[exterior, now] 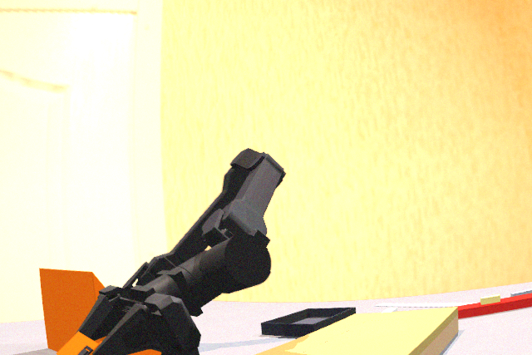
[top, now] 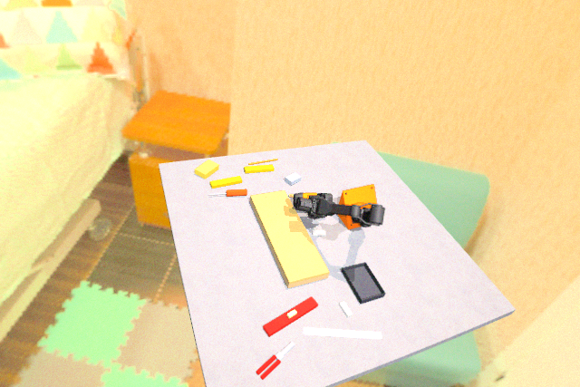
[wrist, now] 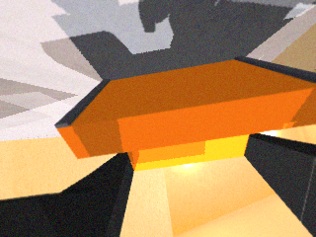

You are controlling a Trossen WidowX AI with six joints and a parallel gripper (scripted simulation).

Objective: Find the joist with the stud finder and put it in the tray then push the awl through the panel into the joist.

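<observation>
The stud finder (top: 304,196) is an orange body with a yellow part underneath, and it fills the wrist view (wrist: 188,118). My gripper (top: 303,202) (wrist: 183,143) is shut on it, with a dark finger at each side. It is held at the far right edge of the pale yellow floor panel (top: 285,239), low over the surface. The panel also shows in the exterior view (exterior: 373,333). The awl (top: 231,192), with an orange handle and a thin tip, lies on the table left of the panel's far end. The black tray (top: 362,282) lies near the panel's near right corner, empty.
Yellow blocks (top: 226,181) and a white block (top: 293,178) lie at the far side of the table. A red level (top: 290,315), a white strip (top: 342,333), a small white piece (top: 345,308) and a red-handled tool (top: 271,362) lie at the near side. The arm's orange base (top: 358,205) stands right of the panel.
</observation>
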